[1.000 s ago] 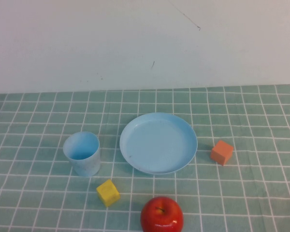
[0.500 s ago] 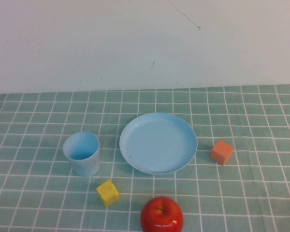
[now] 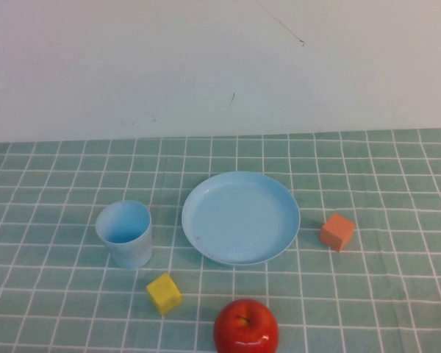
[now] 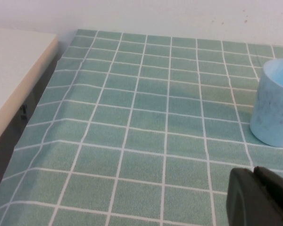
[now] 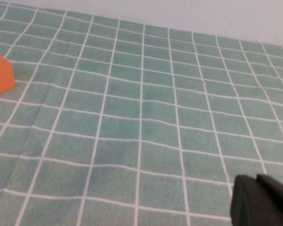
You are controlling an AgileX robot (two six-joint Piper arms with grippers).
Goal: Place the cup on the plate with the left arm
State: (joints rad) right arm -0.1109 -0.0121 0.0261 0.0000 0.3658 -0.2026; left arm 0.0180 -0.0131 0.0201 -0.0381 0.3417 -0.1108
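1. One cup (image 3: 124, 233) stands upright on the left side of the green checked tablecloth (image 3: 367, 294), its mouth open upward and nothing inside it that can be seen. It also shows at the edge of the left wrist view (image 4: 275, 103), resting on the cloth.
2. Two blocks lie on the cloth: a yellow block (image 3: 164, 293) just in front of the cup and slightly to its right, and an orange block (image 3: 337, 232) near the plate's right rim, apart from it. The orange block also appears at the edge of the right wrist view (image 5: 0, 74).
3. One plate (image 3: 279, 193) sits at the middle of the cloth, to the right of the cup with a narrow strip of cloth between them. Its inside is bare.
4. One red apple (image 3: 245, 327) sits at the near edge, in front of the plate and to the right of the yellow block, touching neither.
5. Nothing lies in the gap between cup and plate; the yellow block and apple sit nearer the robot than both.
6. The left gripper (image 4: 262, 197) is out of the high view; in its wrist view only a dark tip shows, above the cloth near the cup and not touching it. It is shut on nothing.
7. The right gripper (image 5: 262, 202) likewise shows only a dark tip over bare cloth, well apart from the orange block; it is shut on nothing.
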